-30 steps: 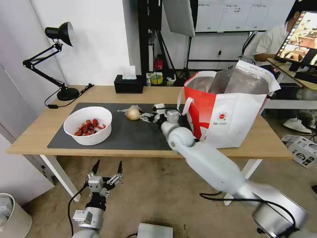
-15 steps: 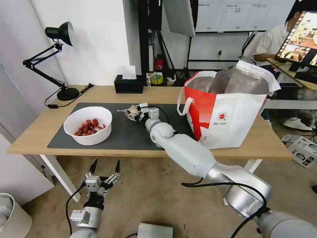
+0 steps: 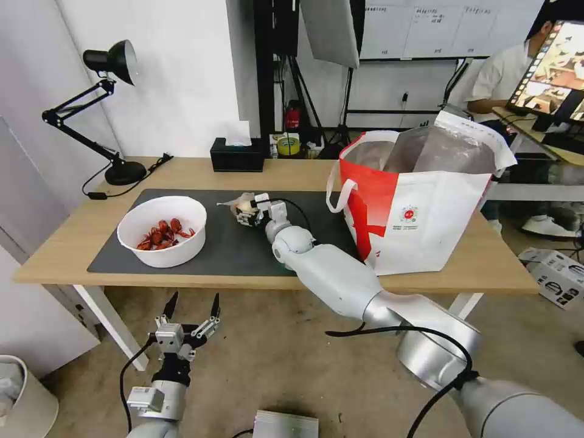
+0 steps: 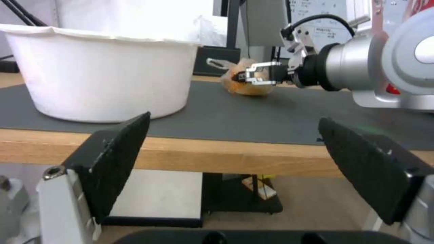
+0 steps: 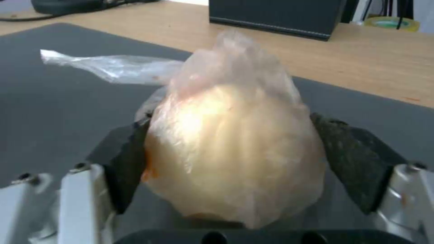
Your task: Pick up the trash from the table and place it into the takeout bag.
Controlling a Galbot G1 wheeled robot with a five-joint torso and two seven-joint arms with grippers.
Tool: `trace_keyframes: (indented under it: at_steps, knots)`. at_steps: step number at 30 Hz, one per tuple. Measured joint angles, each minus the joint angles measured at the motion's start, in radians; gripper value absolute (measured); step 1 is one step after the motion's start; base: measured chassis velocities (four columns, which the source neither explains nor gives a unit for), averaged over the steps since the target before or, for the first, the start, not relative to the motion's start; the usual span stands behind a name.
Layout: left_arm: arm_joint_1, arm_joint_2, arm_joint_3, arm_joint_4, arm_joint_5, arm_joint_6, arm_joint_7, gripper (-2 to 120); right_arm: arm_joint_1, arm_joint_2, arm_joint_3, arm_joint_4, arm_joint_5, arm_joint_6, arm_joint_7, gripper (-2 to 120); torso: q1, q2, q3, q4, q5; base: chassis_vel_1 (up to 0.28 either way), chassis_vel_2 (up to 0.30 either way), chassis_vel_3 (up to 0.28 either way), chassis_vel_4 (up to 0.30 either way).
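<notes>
Right gripper (image 3: 247, 211) is reaching across the dark mat (image 3: 243, 243), centre of the head view, its arm stretching in from the lower right. Its two black pads (image 5: 129, 159) are sitting on either side of the knotted bag (image 5: 233, 149), touching the plastic on both flanks; it is still closing on the bag, though how firmly it is squeezing is not clear. The bag is resting on the mat, not lifted. Its knotted tail is trailing away toward the upper left of the right wrist view, clear of the pads, so the grip is going round the bulky body, probably because that part fills the claw best.

Left gripper (image 3: 191, 313) is hanging below the table (image 3: 73, 267) edge, lower left of the head view, pads spread wide and holding nothing. It is facing the table's front edge, parked out of the working arm's way.

The white bowl (image 3: 163, 231) with red shells is sitting at the left end of the mat, well apart from the right gripper. The takeout bag (image 3: 420, 201) is standing at centre right of the head view, mouth open and foil lining showing, near enough for the right arm to swing over. A black tissue box (image 3: 237, 155) is sitting behind the mat.

Judgement: the grasp step is in hand; lifting and carrying are not yet done.
</notes>
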Motion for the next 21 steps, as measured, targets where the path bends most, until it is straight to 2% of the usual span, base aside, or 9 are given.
trace_keyframes:
  at_steps: [3, 5, 6, 9, 10, 13, 15, 18, 21]
  knots:
    - [-0.002, -0.001, 0.002, 0.001, 0.000, -0.001, 0.000, 100, 0.001, 0.000, -0.009, -0.006, 0.000, 0.001, -0.010, 76, 0.000, 0.000, 0.000, 0.0000, 0.0000, 0.000, 0.000, 0.000, 0.000]
    - [-0.004, -0.002, 0.005, 0.003, 0.000, -0.001, 0.000, 100, 0.001, -0.001, -0.012, -0.011, 0.001, 0.002, -0.015, 66, 0.000, 0.000, 0.000, 0.0000, 0.0000, 0.000, 0.000, 0.000, 0.000]
    - [-0.004, -0.002, 0.005, 0.003, 0.000, -0.001, 0.000, 100, 0.001, -0.001, -0.012, -0.011, 0.001, 0.002, -0.015, 66, 0.000, 0.000, 0.000, 0.0000, 0.0000, 0.000, 0.000, 0.000, 0.000]
    - [-0.005, -0.003, 0.005, 0.007, 0.000, -0.001, 0.000, 100, -0.005, -0.002, -0.013, -0.015, 0.001, 0.004, -0.021, 51, 0.000, 0.000, 0.000, -0.0001, 0.0001, 0.000, 0.000, 0.000, 0.000]
    - [-0.005, -0.003, 0.005, 0.007, 0.000, -0.001, 0.000, 100, -0.005, -0.002, -0.013, -0.015, 0.001, 0.004, -0.021, 51, 0.000, 0.000, 0.000, -0.0001, 0.0001, 0.000, 0.000, 0.000, 0.000]
    - [-0.004, -0.002, 0.004, 0.011, 0.000, -0.005, 0.000, 100, -0.008, -0.002, -0.013, -0.016, 0.000, 0.004, -0.022, 36, 0.000, 0.000, 0.000, 0.0000, 0.0001, 0.000, 0.000, 0.000, 0.000]
    - [-0.004, -0.002, 0.004, 0.012, 0.000, -0.006, 0.000, 100, -0.009, -0.002, -0.013, -0.016, 0.000, 0.004, -0.022, 33, 0.000, 0.000, 0.000, -0.0001, 0.0001, 0.000, 0.000, 0.000, 0.000]
    - [-0.004, -0.002, 0.004, 0.013, 0.000, -0.008, 0.000, 100, -0.010, -0.003, -0.013, -0.015, 0.000, 0.003, -0.022, 18, 0.000, 0.000, 0.000, -0.0001, 0.0001, 0.000, 0.000, 0.000, 0.000]
    - [-0.004, -0.001, 0.003, 0.014, 0.000, -0.009, 0.000, 100, -0.013, -0.004, -0.011, -0.011, 0.001, 0.003, -0.019, 10, 0.000, 0.000, 0.000, -0.0001, 0.0001, 0.000, 0.000, 0.000, 0.000]
